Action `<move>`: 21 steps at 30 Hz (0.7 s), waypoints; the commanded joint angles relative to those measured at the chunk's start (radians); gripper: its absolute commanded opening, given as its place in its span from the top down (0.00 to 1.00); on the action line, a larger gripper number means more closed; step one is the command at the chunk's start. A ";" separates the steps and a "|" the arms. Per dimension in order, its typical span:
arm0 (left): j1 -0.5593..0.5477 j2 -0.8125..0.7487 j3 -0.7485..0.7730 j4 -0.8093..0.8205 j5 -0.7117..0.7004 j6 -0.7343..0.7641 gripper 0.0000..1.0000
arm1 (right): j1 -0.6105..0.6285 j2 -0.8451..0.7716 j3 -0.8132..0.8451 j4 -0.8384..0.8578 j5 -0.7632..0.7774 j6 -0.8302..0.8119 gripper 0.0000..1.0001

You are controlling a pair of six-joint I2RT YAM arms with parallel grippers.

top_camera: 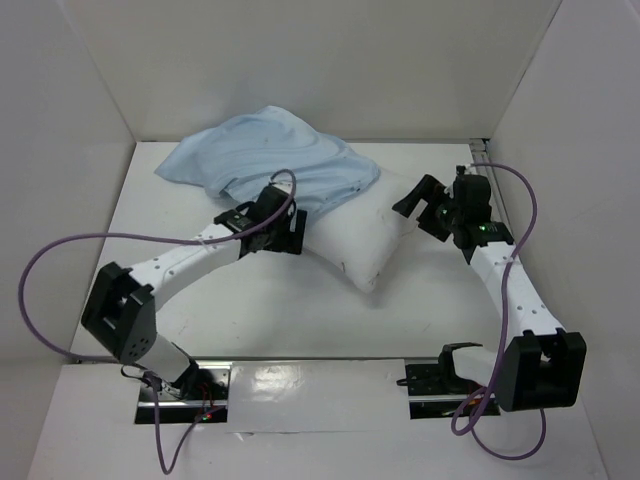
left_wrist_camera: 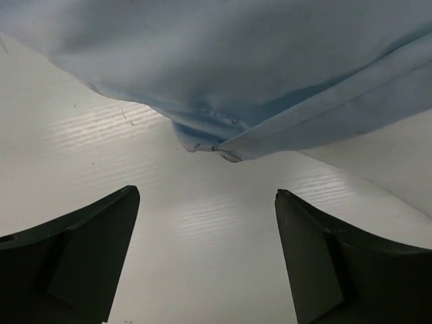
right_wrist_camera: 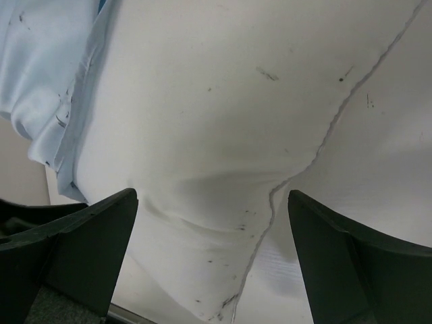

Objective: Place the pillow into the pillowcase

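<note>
The left gripper [left_wrist_camera: 207, 191] is held wide open beside the pillowcase [left_wrist_camera: 236, 61] hem, the right gripper [right_wrist_camera: 212, 196] is spread open at the pillow's [right_wrist_camera: 223, 101] bare end, arms angled inward.

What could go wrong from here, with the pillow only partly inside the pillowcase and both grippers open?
1. Nothing holds the pillowcase, so pushing the pillow may shove both along the table.
2. The left gripper faces a bunched hem and might pinch both layers, closing the opening.
</note>
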 commanded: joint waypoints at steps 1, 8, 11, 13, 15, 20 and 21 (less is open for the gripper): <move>-0.018 0.044 -0.014 0.102 -0.088 0.008 0.05 | -0.011 -0.007 -0.001 -0.009 -0.049 -0.017 0.01; -0.018 0.164 0.029 0.140 -0.187 0.063 0.20 | -0.011 0.002 -0.010 -0.040 -0.101 -0.017 0.01; -0.018 0.192 0.041 0.168 -0.187 0.084 0.24 | -0.011 -0.007 -0.054 -0.040 -0.126 -0.017 0.01; -0.018 0.213 0.041 0.180 -0.187 0.084 0.30 | -0.011 -0.018 -0.074 -0.049 -0.141 -0.017 0.01; -0.018 0.213 0.052 0.180 -0.178 0.084 0.49 | -0.011 -0.036 -0.114 -0.049 -0.179 -0.017 0.01; -0.018 0.164 0.096 0.122 -0.122 0.066 1.00 | 0.043 -0.037 -0.231 0.105 -0.310 0.072 0.01; -0.018 0.146 0.108 0.111 -0.097 0.055 1.00 | 0.064 -0.037 -0.247 0.151 -0.322 0.096 0.01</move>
